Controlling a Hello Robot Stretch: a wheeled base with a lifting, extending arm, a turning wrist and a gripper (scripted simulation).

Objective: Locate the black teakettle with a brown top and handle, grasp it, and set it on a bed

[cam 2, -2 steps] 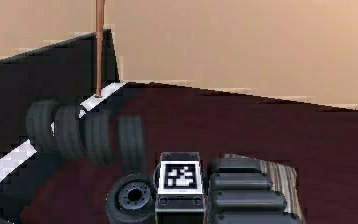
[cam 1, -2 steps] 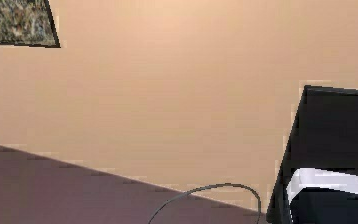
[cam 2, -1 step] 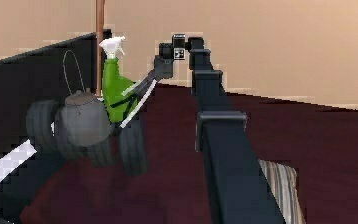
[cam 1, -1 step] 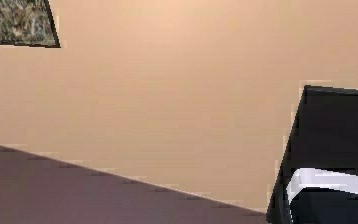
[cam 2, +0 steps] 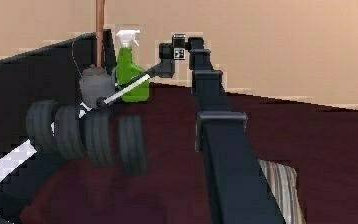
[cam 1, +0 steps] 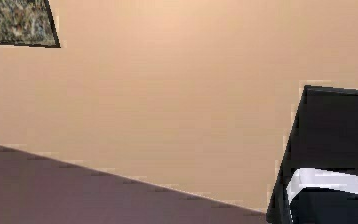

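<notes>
Left of my arm [cam 2: 222,130] the way is crowded: a green spray bottle [cam 2: 132,72] stands before the dark headboard [cam 2: 32,70], and dark dumbbells [cam 2: 87,132] lie on the dark red bedcover [cam 2: 297,125]. Right of my arm, beyond a striped cushion [cam 2: 282,190], the cover runs bare to the tan wall [cam 2: 307,50].

Forward view: a framed picture [cam 1: 22,22] was hung on the tan wall [cam 1: 177,90] at about 10 o'clock. Arm side view: a green spray bottle [cam 2: 130,70] was spotted at 10 o'clock, dark dumbbells [cam 2: 87,135] at 9, and some striped fabric [cam 2: 284,190] at 4.
</notes>
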